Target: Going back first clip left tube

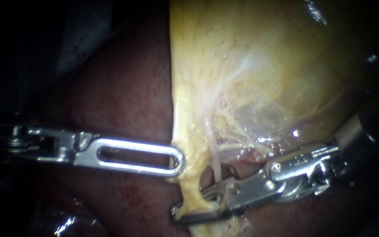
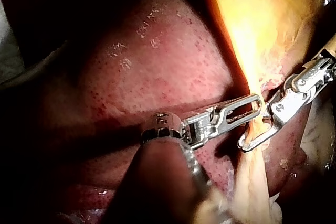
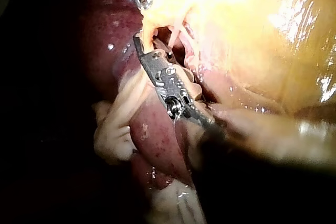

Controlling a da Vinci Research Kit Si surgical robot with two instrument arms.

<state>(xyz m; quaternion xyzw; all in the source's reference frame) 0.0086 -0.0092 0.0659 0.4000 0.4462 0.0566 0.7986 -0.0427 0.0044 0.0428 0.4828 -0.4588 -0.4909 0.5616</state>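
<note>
My left instrument [image 1: 178, 160] comes in level from the left, its slotted jaws lying together. Their tip rests against the edge of the yellow gallbladder [image 1: 259, 74]. A yellow strand, the left tube [image 1: 193, 182], hangs down from that edge. My right instrument [image 1: 189, 204] reaches in from the right, its jaws open and straddling this tube, one on each side. A thinner pale tube [image 1: 216, 160] runs down just right of it, onto the upper jaw. The left wrist view shows the right instrument [image 2: 256, 135] looped round the strand beside my left instrument [image 2: 257, 103].
Dark red liver [image 1: 123, 96] fills the area left of and below the gallbladder. In the right wrist view, pale folded tissue [image 3: 118, 124] lies beside my right instrument [image 3: 149, 43], with the left instrument [image 3: 146, 1] just ahead of it.
</note>
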